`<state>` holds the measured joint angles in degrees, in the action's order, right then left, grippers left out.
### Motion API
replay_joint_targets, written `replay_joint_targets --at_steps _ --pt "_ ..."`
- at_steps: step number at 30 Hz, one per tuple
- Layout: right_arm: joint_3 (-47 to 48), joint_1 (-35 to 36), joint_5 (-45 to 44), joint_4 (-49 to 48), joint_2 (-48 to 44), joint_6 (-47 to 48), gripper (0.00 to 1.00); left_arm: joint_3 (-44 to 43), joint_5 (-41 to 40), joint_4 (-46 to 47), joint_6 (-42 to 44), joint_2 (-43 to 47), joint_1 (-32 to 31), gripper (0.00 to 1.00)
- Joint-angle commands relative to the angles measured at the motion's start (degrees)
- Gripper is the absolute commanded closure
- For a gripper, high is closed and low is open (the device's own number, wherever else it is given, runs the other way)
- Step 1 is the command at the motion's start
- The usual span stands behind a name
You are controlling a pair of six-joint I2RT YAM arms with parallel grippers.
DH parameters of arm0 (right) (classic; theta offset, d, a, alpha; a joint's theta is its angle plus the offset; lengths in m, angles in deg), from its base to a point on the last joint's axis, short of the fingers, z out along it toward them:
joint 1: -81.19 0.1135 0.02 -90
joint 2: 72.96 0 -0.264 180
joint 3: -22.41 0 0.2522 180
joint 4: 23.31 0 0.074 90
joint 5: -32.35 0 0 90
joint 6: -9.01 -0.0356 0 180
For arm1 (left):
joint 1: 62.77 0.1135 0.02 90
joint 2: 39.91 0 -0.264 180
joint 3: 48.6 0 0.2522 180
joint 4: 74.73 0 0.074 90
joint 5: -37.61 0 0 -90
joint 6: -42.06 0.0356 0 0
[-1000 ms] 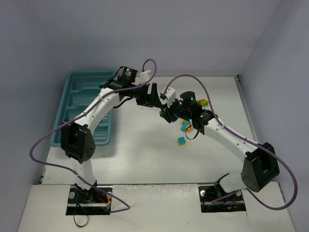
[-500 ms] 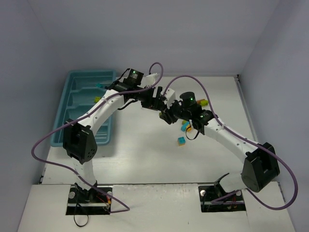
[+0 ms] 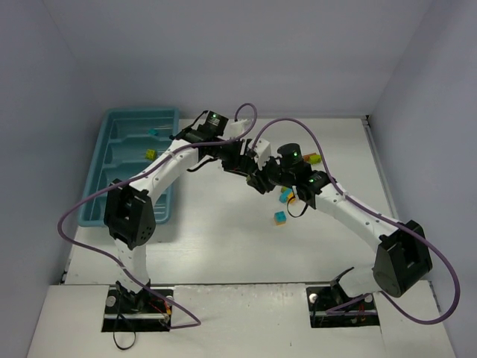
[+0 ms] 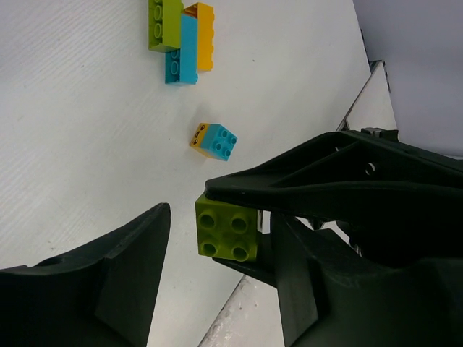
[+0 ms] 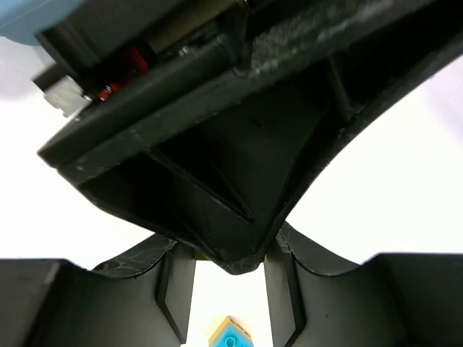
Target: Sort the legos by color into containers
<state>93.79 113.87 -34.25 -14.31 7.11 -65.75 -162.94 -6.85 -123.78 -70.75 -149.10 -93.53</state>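
Observation:
In the left wrist view a lime green brick point(image 4: 226, 231) is clamped between the right gripper's black fingers point(image 4: 311, 173), which reach in from the right. My left gripper point(image 4: 221, 242) is closing, with one finger on either side of that brick and not touching it. In the top view the left gripper point(image 3: 240, 158) and the right gripper point(image 3: 257, 177) meet at mid-table. In the right wrist view the right gripper point(image 5: 228, 253) is mostly blocked by the left gripper's body, and only a sliver of the lime brick point(image 5: 197, 252) shows. The teal tray point(image 3: 100, 168) stands at the left.
The tray holds a cyan brick point(image 3: 153, 132) and a yellow-green brick point(image 3: 149, 154). Loose bricks lie right of the grippers: a lime one point(image 3: 313, 158), a cyan and orange cluster point(image 3: 285, 194), and a cyan-on-orange brick point(image 3: 280, 218) point(image 4: 214, 140) point(image 5: 230, 338). A lime, cyan and orange cluster point(image 4: 181, 36) also shows in the left wrist view.
My left arm has moved slightly, bringing its closing gripper a little closer to the right gripper. The right arm has stayed almost still.

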Motion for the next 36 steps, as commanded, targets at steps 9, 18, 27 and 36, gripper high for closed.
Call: replay_joint_targets --at_steps 9,18,27,36 --pt "0.8 -0.1 -1.1 -5.4 -2.8 0.2 0.93 -0.8 2.4 2.7 -2.4 0.8 -1.6 0.90" --pt "0.6 -0.7 -4.1 -5.3 -2.2 -2.2 0.26 -0.9 -1.4 -0.6 0.6 1.9 1.2 0.99" --pt "0.7 -4.5 -7.0 -4.9 -2.8 -7.0 0.18 -1.2 -19.3 -6.5 6.9 4.6 17.5 0.98" --pt "-0.4 -5.3 -9.2 -4.4 -2.5 -10.7 0.24 -4.5 -39.5 -3.0 9.5 -0.8 28.4 0.87"
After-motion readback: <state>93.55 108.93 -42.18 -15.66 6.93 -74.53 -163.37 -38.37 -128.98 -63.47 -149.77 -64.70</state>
